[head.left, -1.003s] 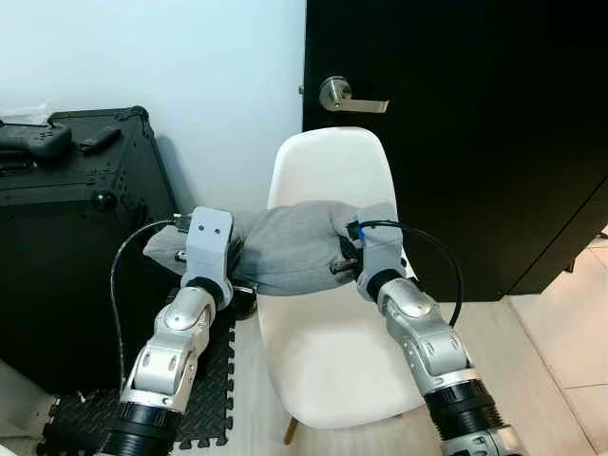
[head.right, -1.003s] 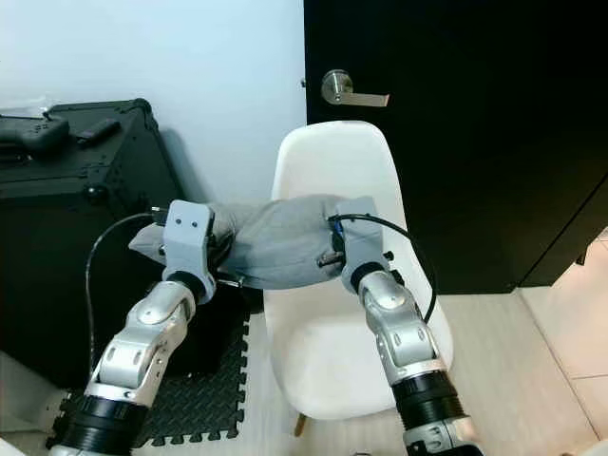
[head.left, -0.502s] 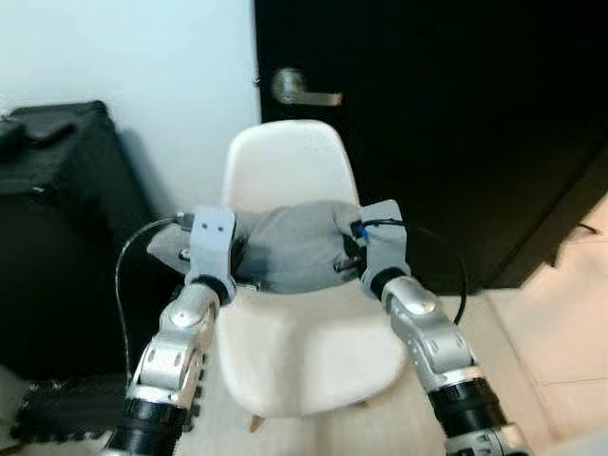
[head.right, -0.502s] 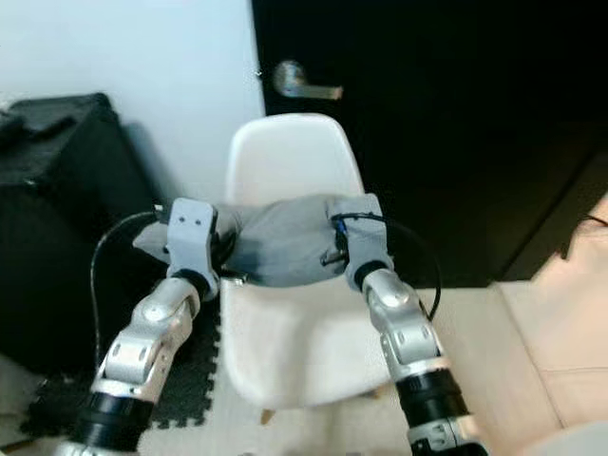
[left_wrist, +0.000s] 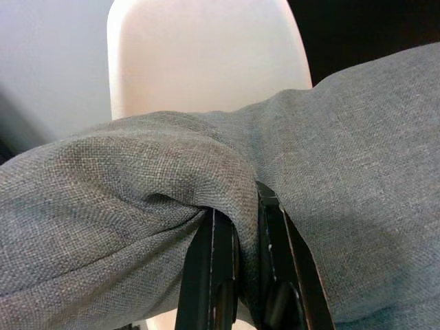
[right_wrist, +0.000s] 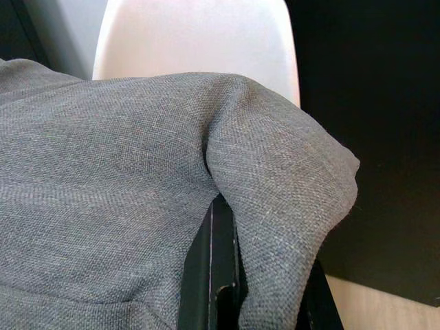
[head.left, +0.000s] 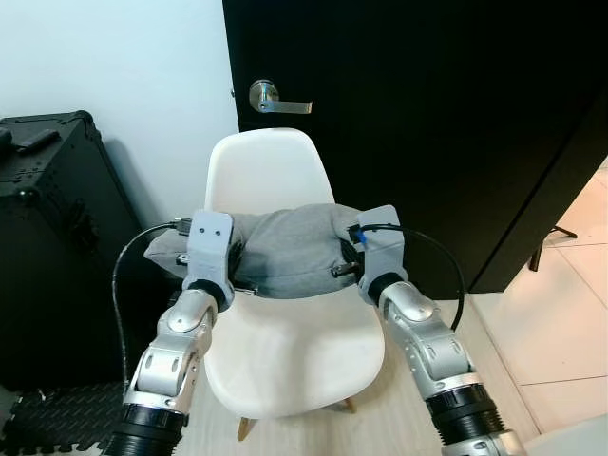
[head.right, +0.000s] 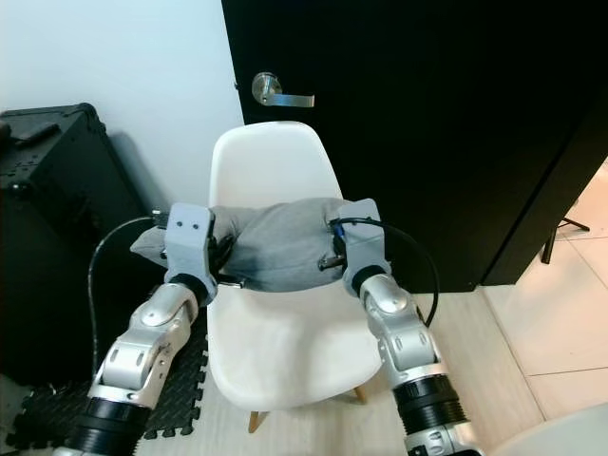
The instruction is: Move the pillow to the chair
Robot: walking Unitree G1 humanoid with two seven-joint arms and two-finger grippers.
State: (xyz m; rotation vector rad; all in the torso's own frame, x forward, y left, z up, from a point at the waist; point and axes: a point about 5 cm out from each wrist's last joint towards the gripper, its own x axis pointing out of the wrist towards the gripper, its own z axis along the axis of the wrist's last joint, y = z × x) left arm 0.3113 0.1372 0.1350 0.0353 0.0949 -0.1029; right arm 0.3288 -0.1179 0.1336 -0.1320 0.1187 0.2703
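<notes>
Pillow (head.left: 285,249) held above chair (head.left: 285,351), black case (head.left: 47,237) beside

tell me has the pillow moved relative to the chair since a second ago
Yes. The pillow, pinched by the left gripper and right gripper, now hangs centred over the chair seat; earlier it overhung the chair's left edge, toward the black case.

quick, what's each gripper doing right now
Left gripper: shut on the grey pillow.
Right gripper: shut on the pillow's other end, above the white chair.
</notes>
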